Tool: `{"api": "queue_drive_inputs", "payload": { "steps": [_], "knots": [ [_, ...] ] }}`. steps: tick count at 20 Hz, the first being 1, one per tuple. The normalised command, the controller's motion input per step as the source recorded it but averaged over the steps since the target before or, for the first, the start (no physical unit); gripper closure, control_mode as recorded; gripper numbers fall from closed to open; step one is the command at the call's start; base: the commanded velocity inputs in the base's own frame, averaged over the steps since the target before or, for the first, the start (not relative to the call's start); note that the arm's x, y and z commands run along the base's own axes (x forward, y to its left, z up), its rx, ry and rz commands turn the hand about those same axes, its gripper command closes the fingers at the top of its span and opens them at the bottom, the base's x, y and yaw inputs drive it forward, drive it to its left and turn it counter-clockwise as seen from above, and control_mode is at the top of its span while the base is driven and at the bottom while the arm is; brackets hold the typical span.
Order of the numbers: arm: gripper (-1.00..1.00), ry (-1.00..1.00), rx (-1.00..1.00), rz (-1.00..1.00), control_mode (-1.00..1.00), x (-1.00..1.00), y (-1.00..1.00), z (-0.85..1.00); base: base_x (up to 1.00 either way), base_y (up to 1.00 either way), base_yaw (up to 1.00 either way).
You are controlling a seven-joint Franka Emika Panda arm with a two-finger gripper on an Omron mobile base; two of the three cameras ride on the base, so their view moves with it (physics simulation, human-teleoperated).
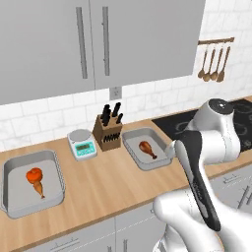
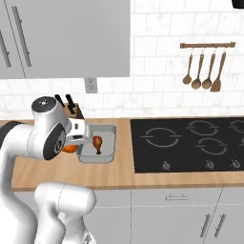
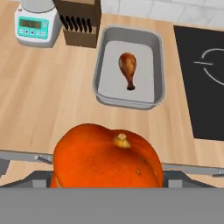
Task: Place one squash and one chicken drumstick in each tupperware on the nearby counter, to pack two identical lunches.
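My gripper (image 2: 71,144) is shut on a glossy orange-red squash (image 3: 105,159), held above the counter (image 1: 108,182) just short of the right tupperware (image 3: 127,103). That grey tray holds one brown chicken drumstick (image 3: 128,68), its thin end pointing toward me. In the right base view the held squash (image 2: 70,148) peeks out under the hand, left of the tupperware (image 2: 95,158) and its drumstick (image 2: 98,143). The left tupperware (image 1: 59,172) contains another squash (image 1: 33,174) with a drumstick (image 1: 39,189) against it. The held squash hides my fingertips in the hand view.
A small scale (image 3: 37,24) and a knife block (image 3: 78,22) stand between the trays against the tiled wall. The black stovetop (image 3: 205,78) lies right of the right tupperware. Wooden utensils (image 2: 202,71) hang on the wall above it.
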Motion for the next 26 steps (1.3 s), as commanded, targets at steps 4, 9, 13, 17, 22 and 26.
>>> {"api": "queue_drive_inputs", "payload": {
  "steps": [4, 9, 13, 17, 22, 26],
  "knots": [
    [1.00, 0.00, 0.00, 0.00, -1.00, 0.88, 0.00, -0.33, 0.00, 0.00, 0.00],
    [1.00, 0.00, 0.00, 0.01, -1.00, 0.88, 0.00, -0.40, 0.00, 0.00, 0.00],
    [1.00, 0.00, 0.00, 0.00, -1.00, 0.85, 0.00, -0.42, 0.00, 0.00, 0.00],
    [1.00, 0.00, 0.00, 0.00, -1.00, 0.74, 0.00, -0.25, 0.00, 0.00, 0.00],
    [1.00, 0.02, 0.00, 0.00, -1.00, 0.65, 0.00, -0.17, 0.00, 0.00, 0.00],
    [1.00, 0.01, 0.00, 0.00, -1.00, 0.49, 0.00, -0.30, 0.00, 0.00, 0.00]
  ]
}}
